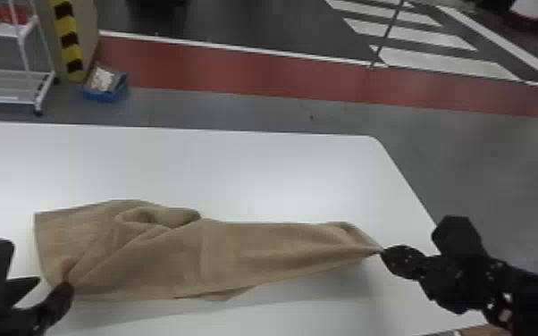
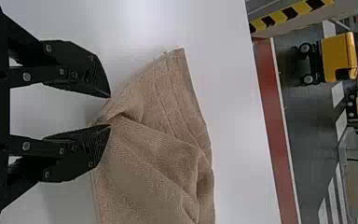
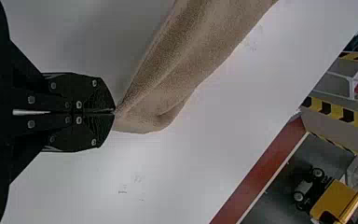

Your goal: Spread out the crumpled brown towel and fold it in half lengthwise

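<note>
The brown towel (image 1: 237, 250) lies stretched sideways over the white table, with folds and a raised loop in its left half. My right gripper (image 1: 382, 252) is shut on the towel's right corner; in the right wrist view the gripper (image 3: 114, 112) pinches the tip of the towel (image 3: 168, 84). At the towel's near left corner is my left gripper (image 1: 56, 283), its fingers apart. In the left wrist view that gripper (image 2: 109, 111) stands open, its fingertips at a small fold on the edge of the towel (image 2: 154, 149).
The white table (image 1: 259, 174) extends beyond the towel, its right edge slanting down toward my right arm. On the floor behind stand a blue bin (image 1: 105, 89) and a white rack (image 1: 9, 76) at the left.
</note>
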